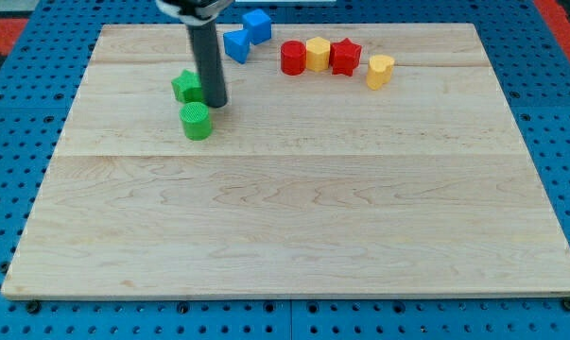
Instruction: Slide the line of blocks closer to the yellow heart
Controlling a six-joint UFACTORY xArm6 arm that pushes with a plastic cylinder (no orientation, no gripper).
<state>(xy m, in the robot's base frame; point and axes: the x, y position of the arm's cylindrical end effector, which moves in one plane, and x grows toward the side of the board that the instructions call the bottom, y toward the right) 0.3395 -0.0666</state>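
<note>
A yellow heart (380,71) lies at the view's upper right. Just left of it stands a row of three touching blocks: a red cylinder (293,58), a yellow hexagon (318,54) and a red star (345,56). The red star almost touches the heart. My tip (215,103) rests on the board at the view's upper left, between a green star (186,87) on its left and a green cylinder (197,121) just below it. The rod hides part of the green star.
Two blue blocks lie near the top edge: a blue block (236,45) and a blue cube (257,25) up and right of it. The wooden board (294,217) sits on a blue pegboard surface (1,113).
</note>
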